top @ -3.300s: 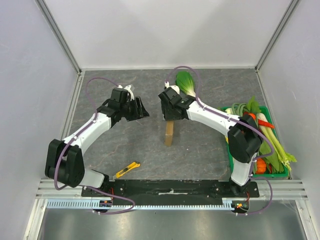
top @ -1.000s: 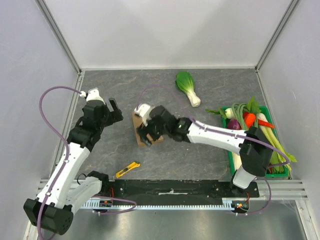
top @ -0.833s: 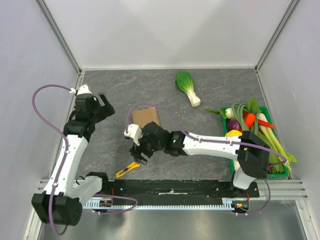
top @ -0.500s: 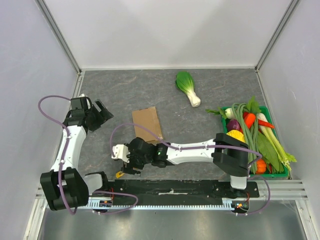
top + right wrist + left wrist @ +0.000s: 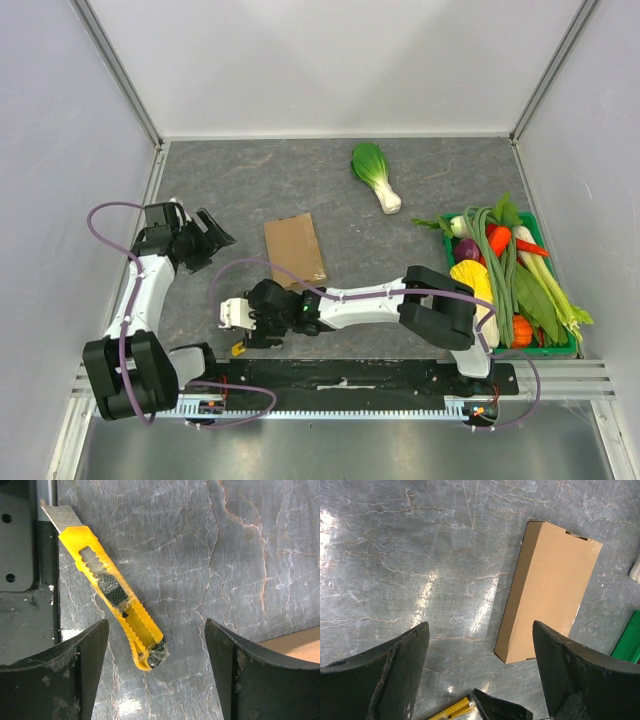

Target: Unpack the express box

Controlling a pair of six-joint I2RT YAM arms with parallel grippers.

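Observation:
The express box (image 5: 294, 249), a flat brown cardboard box, lies shut on the table's middle; the left wrist view shows it (image 5: 550, 587) lying ahead and to the right. My left gripper (image 5: 205, 235) hovers left of it, open and empty (image 5: 480, 627). My right gripper (image 5: 240, 325) reaches far to the near left and hangs open (image 5: 156, 625) over a yellow utility knife (image 5: 111, 596). The knife's rear end lies between the fingers, untouched, and its blade points at the black base plate (image 5: 17, 535). A corner of the box (image 5: 295, 647) shows at the right edge.
A bok choy (image 5: 375, 175) lies at the back of the table. A green crate (image 5: 545, 352) full of vegetables stands at the right edge. The grey side walls stand close on both sides.
My right arm left the box lying flat and swung to the near left, over the knife. My left arm drew back leftward, its jaws much wider.

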